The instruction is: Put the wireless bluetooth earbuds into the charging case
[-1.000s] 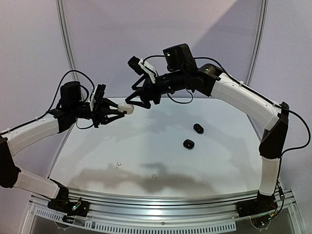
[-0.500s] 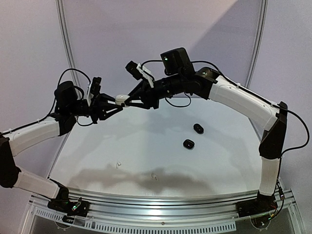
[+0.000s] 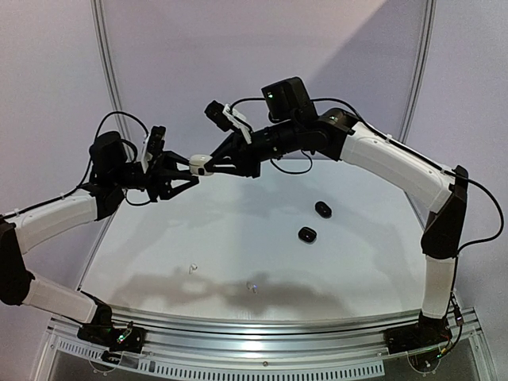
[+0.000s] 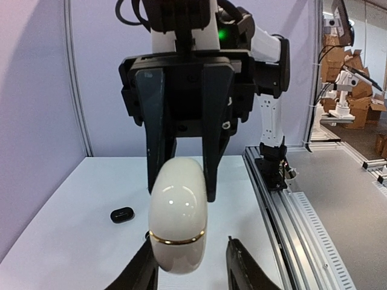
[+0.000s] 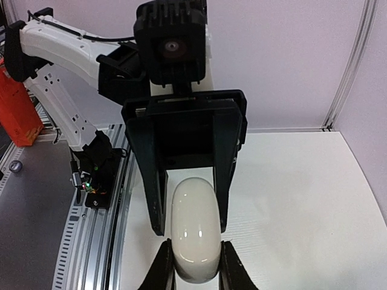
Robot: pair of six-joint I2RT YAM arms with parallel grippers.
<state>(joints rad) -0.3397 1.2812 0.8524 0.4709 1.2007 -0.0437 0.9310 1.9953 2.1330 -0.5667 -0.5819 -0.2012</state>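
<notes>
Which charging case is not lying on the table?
The white case, held in the air; the farther black case and nearer black case lie there.

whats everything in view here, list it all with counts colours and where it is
white charging case: 1, white with a gold seam, in the air between the two grippers, above the far left of the table
black cases: 2, black, on the table right of centre, near each other but apart
white earbuds: 2, white, tiny, on the near part of the table, apart
table: 1, white
cardboard boxes: several, brown, off beyond the table in the left wrist view
left gripper: 1, black, jaws open around one end of the case, a gap on one side
right gripper: 1, black, shut on the other end of the case
</notes>
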